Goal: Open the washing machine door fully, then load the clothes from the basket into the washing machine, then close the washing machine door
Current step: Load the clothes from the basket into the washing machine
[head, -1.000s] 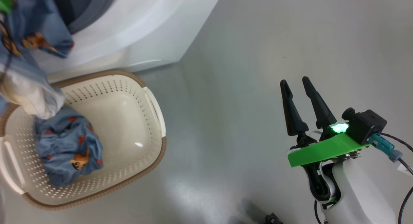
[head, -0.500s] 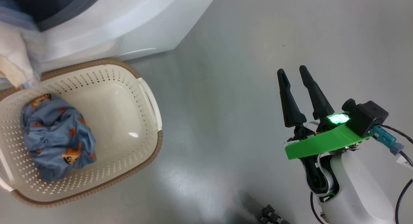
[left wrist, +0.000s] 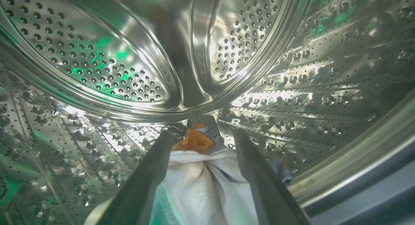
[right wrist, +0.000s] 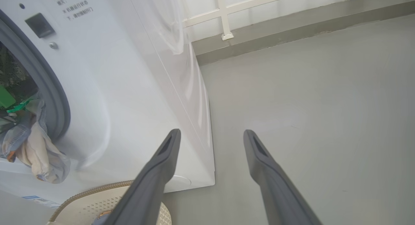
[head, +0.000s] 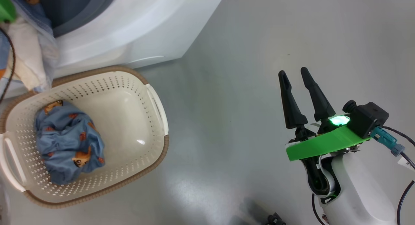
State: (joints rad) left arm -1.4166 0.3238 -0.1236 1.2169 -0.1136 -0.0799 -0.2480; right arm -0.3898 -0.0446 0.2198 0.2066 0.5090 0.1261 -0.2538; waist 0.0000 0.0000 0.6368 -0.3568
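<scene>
My left gripper (left wrist: 202, 132) is inside the steel drum (left wrist: 97, 72) of the washing machine (head: 129, 30), its fingers spread wide. A white and blue garment (left wrist: 201, 186) lies between them, and part of it hangs out over the grey ring (head: 29, 53) and shows in the right wrist view (right wrist: 35, 157). More of the clothes, a blue bear-print bundle (head: 68, 144), sit in the left of the basket (head: 159, 105) in front of the machine. My right gripper (head: 294, 72) is open and holds nothing above the bare floor at the right (right wrist: 210, 134). The washing machine door is out of view.
Grey floor (head: 243, 56) stretches to the right of the machine and basket. A low ledge with a white railing (right wrist: 227, 24) runs behind the machine. Cables (head: 405, 147) trail from my right wrist.
The white and blue garment that hung over the basket's left end has gone up into the machine's mouth. The head camera shifted a little. The right gripper stays open in place.
</scene>
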